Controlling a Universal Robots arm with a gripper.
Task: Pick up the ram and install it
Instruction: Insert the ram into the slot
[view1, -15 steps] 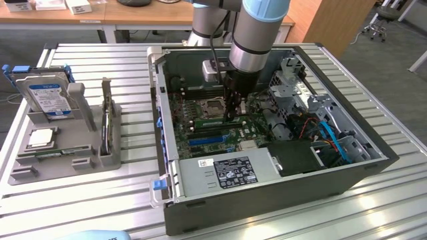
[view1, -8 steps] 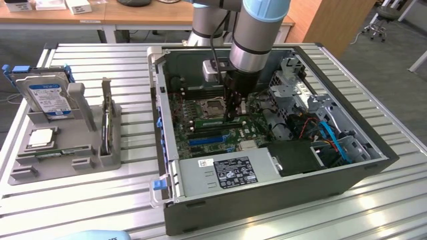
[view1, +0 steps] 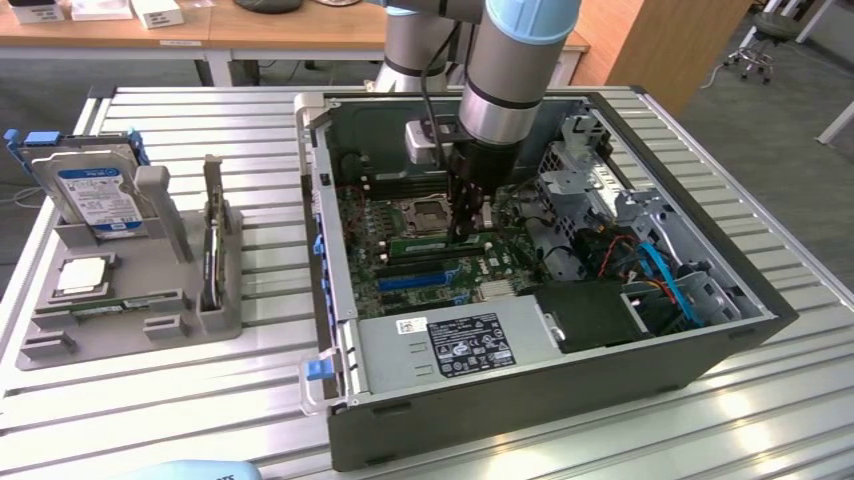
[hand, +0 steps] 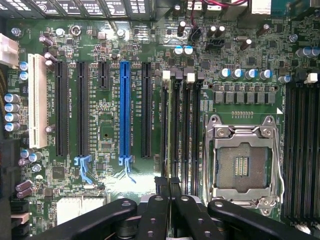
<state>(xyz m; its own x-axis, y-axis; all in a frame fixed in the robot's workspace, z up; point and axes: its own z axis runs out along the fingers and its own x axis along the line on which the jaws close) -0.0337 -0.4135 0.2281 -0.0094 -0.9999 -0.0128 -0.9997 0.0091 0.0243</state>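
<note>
Down at the lens, gripper (hand: 168, 192) fingers pinch narrow on the ram (hand: 168, 130), standing on edge in a memory slot beside the CPU socket (hand: 243, 161). Insertion step, I judge: seating needs a straight push. Its long axis runs along the slot (hand: 179, 130), parallel to the blue slot (hand: 124, 112).

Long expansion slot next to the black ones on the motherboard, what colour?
Blue slot, clearest in the wrist view.

arm (view1: 514, 60) cut off by the exterior view's upper edge, ram (hand: 169, 130) seen edge-on, its chips and sticker hidden, motherboard (hand: 105, 130) print too small to read, fingertips (hand: 167, 182) covering the stick's end
</note>
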